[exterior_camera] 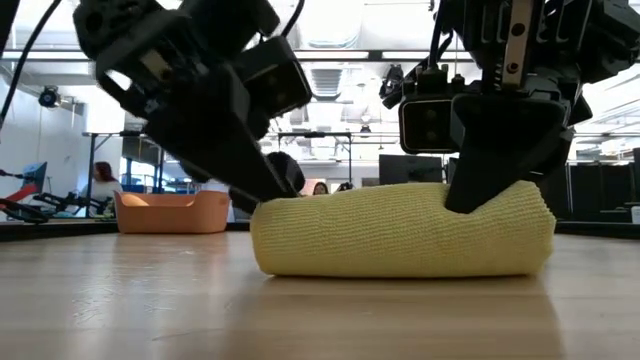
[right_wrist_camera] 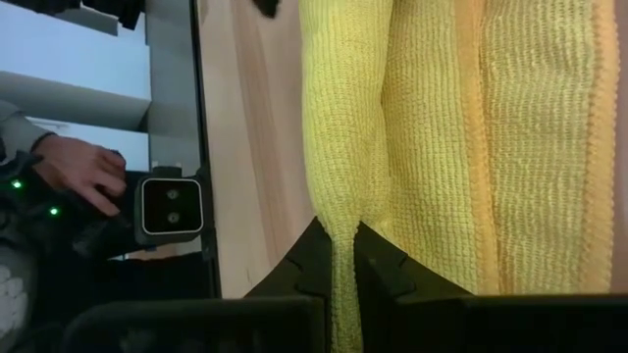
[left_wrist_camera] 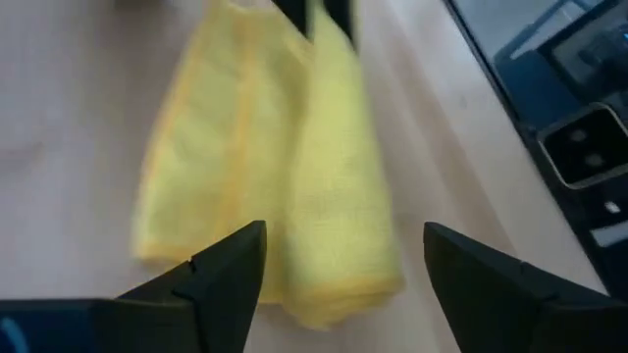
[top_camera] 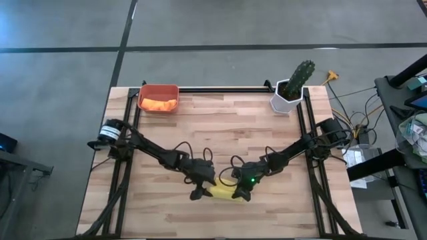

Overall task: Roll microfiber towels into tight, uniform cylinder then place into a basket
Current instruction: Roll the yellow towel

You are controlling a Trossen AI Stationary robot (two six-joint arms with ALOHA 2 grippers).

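Observation:
The yellow microfiber towel (top_camera: 220,192) lies only partly rolled on the wooden table near its front edge. My left gripper (left_wrist_camera: 343,257) is open at the roll's left end, one finger on each side of it. My right gripper (right_wrist_camera: 339,245) is shut on the roll near its right end. The red-orange basket (top_camera: 158,87) stands at the far left corner with an orange towel (top_camera: 160,104) lying in it. My left gripper slants down at the roll's left end (exterior_camera: 268,205); I cannot tell whether a fingertip touches it. My right gripper pinches a raised fold of the yellow cloth (right_wrist_camera: 341,257) between its two fingers, on the roll's upper side near the right end (exterior_camera: 480,200). Its fingers slant down from the right. The roll rests on the table.
A white hexagonal pot with a green cactus (top_camera: 291,88) stands at the far right corner. Black frame rails (top_camera: 220,89) run along the table's far edge and both sides. A person's hand (right_wrist_camera: 78,172) shows beyond the table's edge.

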